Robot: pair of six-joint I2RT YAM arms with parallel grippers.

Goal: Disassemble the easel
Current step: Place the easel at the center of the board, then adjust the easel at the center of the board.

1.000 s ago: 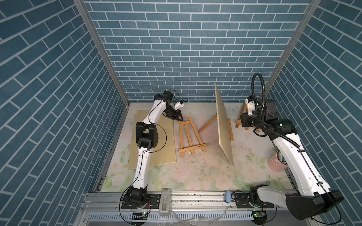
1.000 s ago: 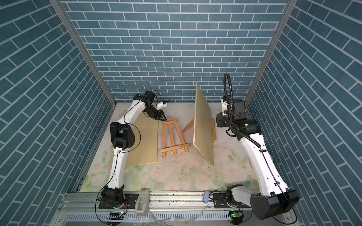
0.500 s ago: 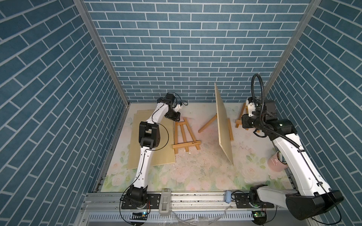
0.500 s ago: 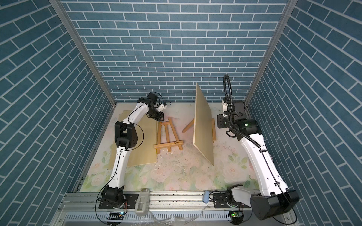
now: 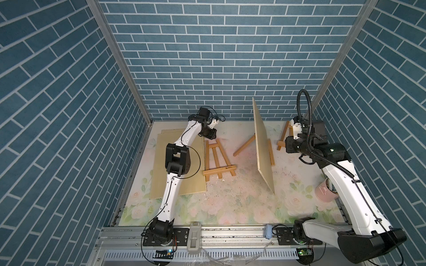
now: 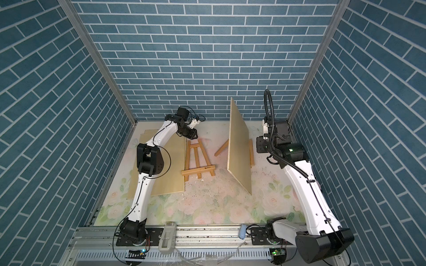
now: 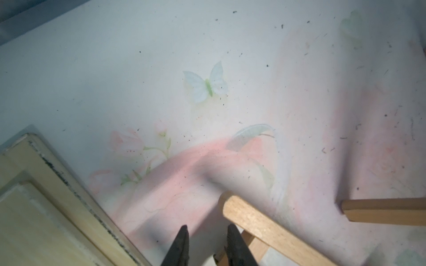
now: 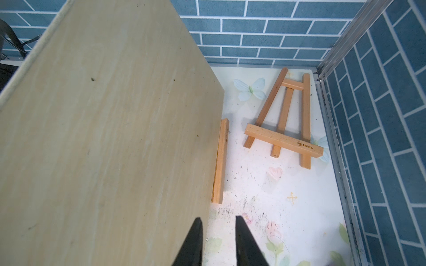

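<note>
A small wooden easel point(image 5: 216, 159) point(image 6: 197, 161) lies flat beside the stacked panels. My left gripper point(image 5: 213, 138) point(image 7: 208, 226) is open at its top end point(image 7: 253, 218), one finger against the wood and nothing between the jaws. A second easel stands further right, with its ledge point(image 5: 271, 152) point(image 8: 221, 161) under an upright plywood board point(image 5: 262, 147) point(image 8: 103, 138) and its back leg point(image 5: 244, 146) on the mat. A third easel point(image 5: 283, 135) point(image 8: 283, 129) lies flat in the back right corner. My right gripper point(image 5: 288, 147) point(image 8: 218, 218) is open just right of the board and holds nothing.
Flat plywood panels point(image 5: 179, 165) point(image 7: 34, 207) are stacked on the mat under the left arm. A pink cup point(image 5: 325, 190) stands by the right wall, partly behind the right arm. Brick-patterned walls close off three sides.
The flat easel has shifted left and swung straighter. The left gripper has moved slightly at its top end, and its jaws widened briefly and narrowed again. The right arm and the board are unchanged.
</note>
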